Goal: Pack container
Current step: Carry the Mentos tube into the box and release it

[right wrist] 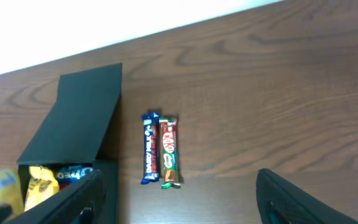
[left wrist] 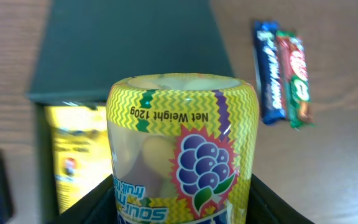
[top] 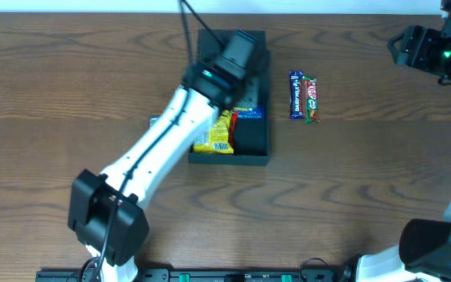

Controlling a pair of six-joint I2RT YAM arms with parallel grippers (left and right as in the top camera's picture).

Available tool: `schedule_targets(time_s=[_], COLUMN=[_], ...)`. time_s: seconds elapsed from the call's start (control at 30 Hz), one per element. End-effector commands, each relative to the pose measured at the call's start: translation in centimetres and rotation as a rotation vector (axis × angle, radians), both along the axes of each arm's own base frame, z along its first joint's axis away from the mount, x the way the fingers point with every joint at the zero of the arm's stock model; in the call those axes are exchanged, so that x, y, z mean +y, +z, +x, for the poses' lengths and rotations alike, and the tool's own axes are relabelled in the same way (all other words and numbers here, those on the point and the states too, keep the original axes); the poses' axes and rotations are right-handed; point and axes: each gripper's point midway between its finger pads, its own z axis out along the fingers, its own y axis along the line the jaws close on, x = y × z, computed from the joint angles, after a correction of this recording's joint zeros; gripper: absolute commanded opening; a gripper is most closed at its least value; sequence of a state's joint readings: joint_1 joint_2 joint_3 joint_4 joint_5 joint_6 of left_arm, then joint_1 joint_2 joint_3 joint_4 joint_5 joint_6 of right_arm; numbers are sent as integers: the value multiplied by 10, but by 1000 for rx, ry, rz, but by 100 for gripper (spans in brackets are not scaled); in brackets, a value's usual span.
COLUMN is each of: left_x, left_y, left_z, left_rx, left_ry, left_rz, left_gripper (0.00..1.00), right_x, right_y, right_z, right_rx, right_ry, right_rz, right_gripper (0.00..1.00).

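From overhead: dark green box (top: 241, 159) near the middle of the tabletop (top: 53, 78), lid (top: 208, 47) flapped open toward the far edge, a yellow packet (top: 219, 135) and a blue packet (top: 249, 113) inside. Left arm (top: 163, 137) stretched across the box; right arm (top: 437, 51) off at the far right corner. Just right of the box, a blue bar (top: 295, 95) and a red and green bar (top: 310, 99), side by side and touching. From the left wrist: left fingers (left wrist: 182, 205) clamped on either side of a yellow jar (left wrist: 182, 124) with a grape picture, over the open box, label upside down. From the right wrist: right fingers (right wrist: 179, 177) wide apart above the tabletop, well to the right of the two bars, box at the left edge.
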State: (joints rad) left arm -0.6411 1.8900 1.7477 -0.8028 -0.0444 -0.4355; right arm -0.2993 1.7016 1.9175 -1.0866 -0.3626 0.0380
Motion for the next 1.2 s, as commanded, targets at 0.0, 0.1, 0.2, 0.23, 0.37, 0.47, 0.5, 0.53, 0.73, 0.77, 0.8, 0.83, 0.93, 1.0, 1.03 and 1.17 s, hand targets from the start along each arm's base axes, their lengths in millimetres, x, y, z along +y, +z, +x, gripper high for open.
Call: schedule_targets(time_s=[0.0,0.1,0.2,0.23,0.37,0.47,0.5,0.53,0.73,0.77,0.8,0.83,0.93,1.0,1.03,1.17], left_x=[-11,-28,-31,-29,-20,-15,-14,-12,-9,-9,-9,-9,-9,-9,-9,-7], left_y=[-20,-45,-69,-75,-81,-83,-85,-85,-87,-87,-87,-87,-87,-86,-86,-72], left_z=[-5,-17,-23,-25,-35,-42,-44,-45,-49,-49,-49,-49,-47,-47,-47,-38], left_rx=[23,79,130,150,194,222,229,234,251,251,250,248,243,240,236,185], left_ry=[43,8,16,19,24,23,22,22,21,21,21,13,0,-14,-24,-34], left_rz=[37,58,86,103,141,165,172,178,193,193,194,195,199,205,207,218], left_gripper=[6,6,6,6,6,6,6,6,52,67,77,80,85,85,83,77], right_x=[-4,-4,-4,-4,-4,-4,-4,-3,-3,-3,-3,-3,-3,-3,-3,-3], right_y=[5,4,4,4,4,4,4,4,3,3,3,3,3,3,3,3], right_z=[1,0,0,0,0,0,0,0,-1,-1,-1,-1,-1,-1,-1,-1], right_rx=[-19,-17,-17,-16,-16,-16,-16,-16,-13,-12,-12,-12,-12,-12,-12,-12], right_ry=[21,26,26,26,25,25,25,26,25,25,25,25,25,25,25,25], right_rz=[-33,-35,-35,-35,-35,-35,-35,-34,-33,-33,-33,-33,-33,-33,-33,-33], right_gripper=[79,79,80,80,80,81,81,81,83,83,83,83,83,84,83,84])
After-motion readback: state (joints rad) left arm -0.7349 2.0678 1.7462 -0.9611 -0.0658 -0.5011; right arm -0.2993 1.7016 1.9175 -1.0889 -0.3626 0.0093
